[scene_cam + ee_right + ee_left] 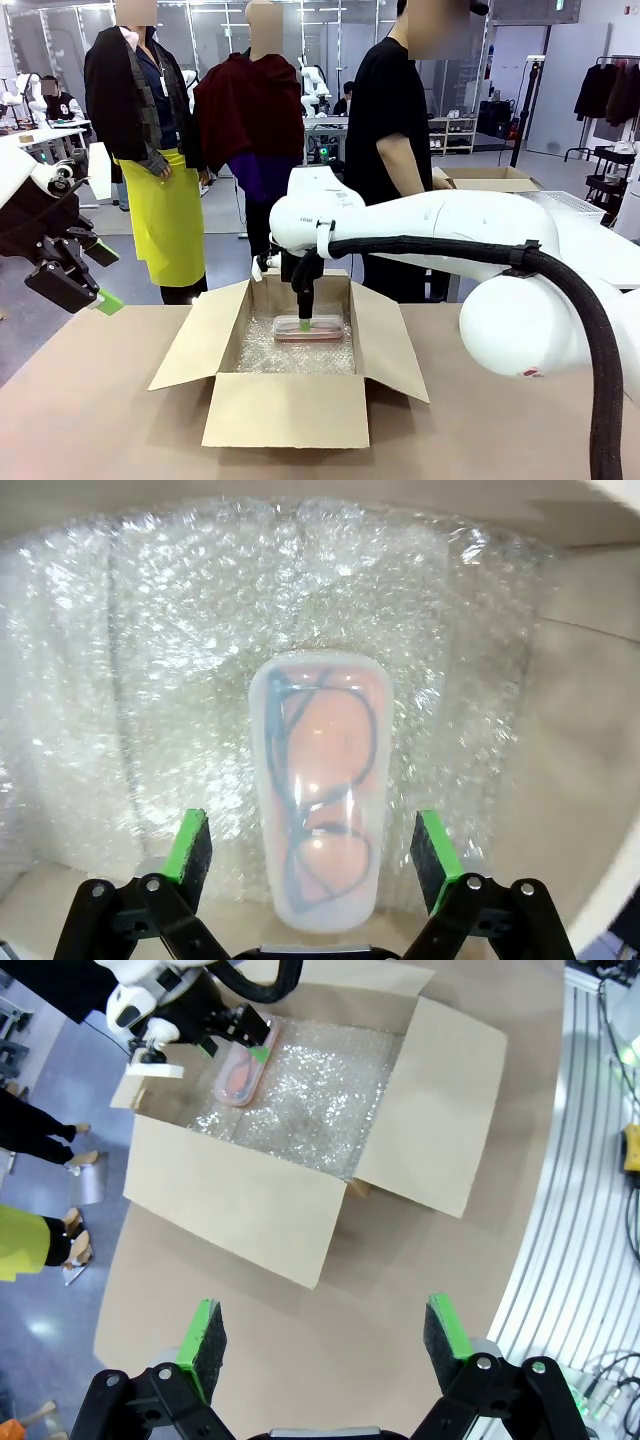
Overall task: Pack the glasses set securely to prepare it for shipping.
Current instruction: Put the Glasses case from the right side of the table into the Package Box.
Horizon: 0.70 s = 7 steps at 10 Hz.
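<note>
This is looking like an open lab hall: glass partitions (215, 45) are running across twelve o'clock in the front view, a clothes rack (602, 90) is standing at two, and slotted aluminium framing (585, 1160) is edging the table (400, 1290) at three in the left wrist view.

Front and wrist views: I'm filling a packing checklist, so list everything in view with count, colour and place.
cardboard box: one, brown, flaps open, mid table.
bubble wrap: one sheet, clear, lining the box floor.
glasses case: one, translucent pink, flat on the bubble wrap.
table: one, brown, under the box.
people: at least three, black and dark red tops, far side.
left gripper: one, black with green pads, open, above bare table beside the box.
right gripper: one, same colours, open, inside the box, astride the case.
</note>
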{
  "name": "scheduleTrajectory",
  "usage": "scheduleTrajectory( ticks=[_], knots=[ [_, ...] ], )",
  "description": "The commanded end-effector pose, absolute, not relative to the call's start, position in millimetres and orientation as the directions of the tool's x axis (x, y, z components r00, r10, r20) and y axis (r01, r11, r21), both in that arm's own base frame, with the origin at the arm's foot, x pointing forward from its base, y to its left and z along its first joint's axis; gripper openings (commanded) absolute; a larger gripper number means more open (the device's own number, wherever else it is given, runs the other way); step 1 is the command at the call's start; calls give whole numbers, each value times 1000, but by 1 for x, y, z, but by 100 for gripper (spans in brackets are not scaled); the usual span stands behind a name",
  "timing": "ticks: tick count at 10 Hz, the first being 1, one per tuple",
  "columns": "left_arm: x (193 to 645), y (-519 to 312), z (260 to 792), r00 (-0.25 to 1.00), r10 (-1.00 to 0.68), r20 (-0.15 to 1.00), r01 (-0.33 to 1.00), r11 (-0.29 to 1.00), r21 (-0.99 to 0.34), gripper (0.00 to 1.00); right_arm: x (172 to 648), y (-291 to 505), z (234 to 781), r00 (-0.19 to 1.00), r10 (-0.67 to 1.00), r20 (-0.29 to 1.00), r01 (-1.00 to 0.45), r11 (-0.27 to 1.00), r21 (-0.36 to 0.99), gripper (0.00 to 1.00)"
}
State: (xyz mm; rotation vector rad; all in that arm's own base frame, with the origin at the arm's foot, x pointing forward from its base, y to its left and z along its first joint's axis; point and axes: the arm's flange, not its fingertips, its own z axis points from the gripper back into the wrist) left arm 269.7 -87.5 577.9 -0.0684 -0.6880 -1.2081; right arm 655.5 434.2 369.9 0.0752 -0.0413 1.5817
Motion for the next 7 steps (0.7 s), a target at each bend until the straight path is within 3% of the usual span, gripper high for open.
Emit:
scheduleTrajectory(
  ticks=[1,7],
  knots=[
    [269,-86,579,175,-838,518,873,375,313,100,613,421,423,111,990,93,-994,109,27,100],
    [269,-86,579,175,-838,518,873,375,313,100,564,375,489,218,971,94,-974,223,-45,100]
  ],
)
